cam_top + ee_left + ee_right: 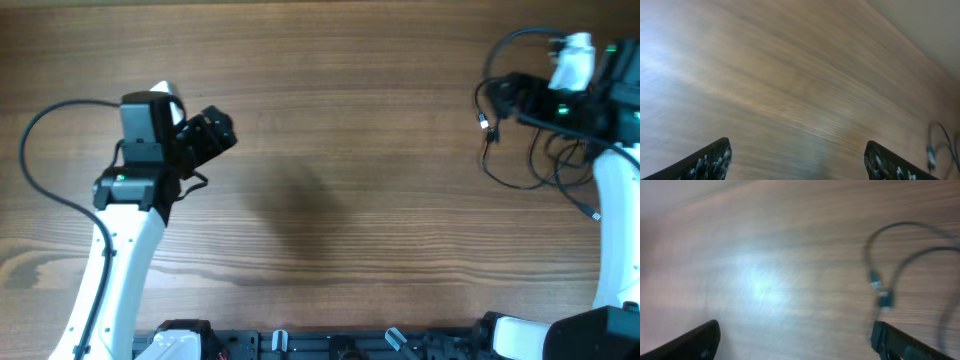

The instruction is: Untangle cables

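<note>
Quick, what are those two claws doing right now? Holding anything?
Left gripper: open, holding nothing.
Right gripper: open, empty; cables lie close by.

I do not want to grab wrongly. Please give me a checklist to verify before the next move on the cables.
1. Right gripper open, empty: ok.
2. Left gripper open, empty: ok.
3. Cables in view by the right arm: ok.
4. Plug ends visible: ok.
5. Which cable lies on top at crossings: cannot tell, blurred.
6. Left gripper close to the cables: not ok, far across the table.
</note>
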Robot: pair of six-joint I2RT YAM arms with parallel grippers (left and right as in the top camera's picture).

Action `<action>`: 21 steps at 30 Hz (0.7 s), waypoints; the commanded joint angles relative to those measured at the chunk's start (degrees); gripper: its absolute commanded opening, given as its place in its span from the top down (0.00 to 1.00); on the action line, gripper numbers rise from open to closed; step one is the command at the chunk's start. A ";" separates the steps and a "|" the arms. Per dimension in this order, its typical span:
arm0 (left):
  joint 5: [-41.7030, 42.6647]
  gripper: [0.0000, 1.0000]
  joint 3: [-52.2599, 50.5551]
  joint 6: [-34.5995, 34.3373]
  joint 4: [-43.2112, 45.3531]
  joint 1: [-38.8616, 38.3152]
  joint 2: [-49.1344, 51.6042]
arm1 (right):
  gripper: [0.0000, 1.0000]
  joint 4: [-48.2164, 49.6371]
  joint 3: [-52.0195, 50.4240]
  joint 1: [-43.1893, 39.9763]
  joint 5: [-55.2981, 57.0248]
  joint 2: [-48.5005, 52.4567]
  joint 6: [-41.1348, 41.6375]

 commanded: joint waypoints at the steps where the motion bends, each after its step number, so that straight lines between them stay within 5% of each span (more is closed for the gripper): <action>1: -1.62 0.11 0.00 5.75 -0.68 -5.42 0.52 | 0.00 -2.43 0.61 7.63 5.68 0.66 -4.13; 7: -8.87 0.03 0.00 5.73 -12.31 -9.31 4.00 | 0.00 -7.72 0.57 16.92 18.25 0.70 -3.21; 15: -8.92 0.00 0.00 5.27 -29.83 -9.25 5.11 | 0.00 -15.06 -0.02 17.44 18.97 0.57 3.69; 21: -8.92 0.00 -0.33 5.29 -33.62 -9.27 2.91 | 0.00 -11.69 -6.95 17.44 20.83 -4.68 7.50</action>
